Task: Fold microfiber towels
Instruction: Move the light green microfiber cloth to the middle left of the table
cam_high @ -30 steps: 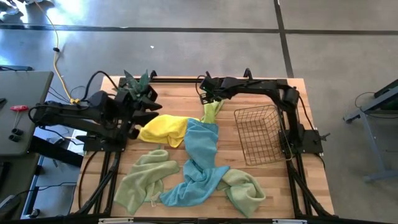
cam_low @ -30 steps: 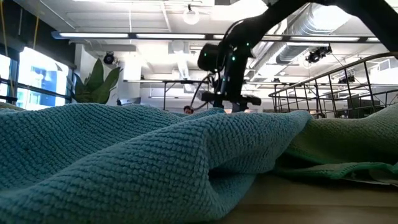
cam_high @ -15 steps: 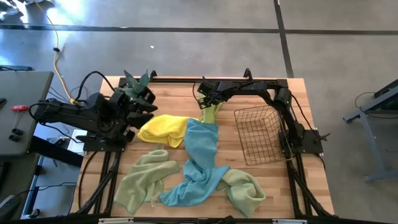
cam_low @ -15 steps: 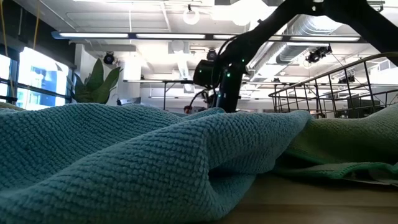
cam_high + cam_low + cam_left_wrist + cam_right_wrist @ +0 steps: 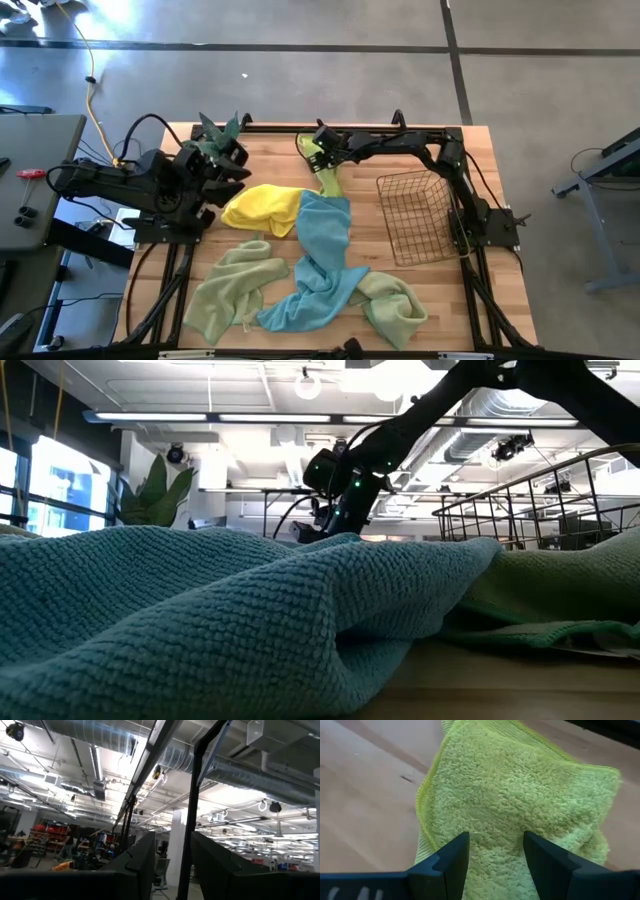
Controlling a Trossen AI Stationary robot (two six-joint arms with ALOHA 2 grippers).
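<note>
My left tool (image 5: 235, 172) waits at about nine o'clock on the bench (image 5: 270, 140), close beside the potted plant (image 5: 218, 132), its wrist camera aimed up at the ceiling. Its fingers (image 5: 142, 865) are spread apart with nothing between them.

Next to it lies the yellow towel (image 5: 262, 209), crumpled, touching the light blue towel (image 5: 325, 250), which runs down the middle toward six o'clock. A pale green towel (image 5: 232, 290) sits bunched at seven o'clock, and another pale green towel (image 5: 392, 305) at five o'clock is partly tucked under the blue one.

My right tool (image 5: 322, 143) is at twelve o'clock, open just over the lime green towel (image 5: 330, 172); in its wrist view the cloth fills the gap between the fingers (image 5: 451, 857). The rest of that towel trails toward the blue towel, and I cannot tell whether its far end lies under it. The copper wire basket (image 5: 418, 215) stands at three o'clock, apart from all the cloths.

The risks I see: my grasp would land on bunched cloth, not a clean corner, so a pull could slip it free or leave the towel twisted instead of flat. If its tail is caught under the blue towel, I would drag that one too. A wide swing could snag the basket.
</note>
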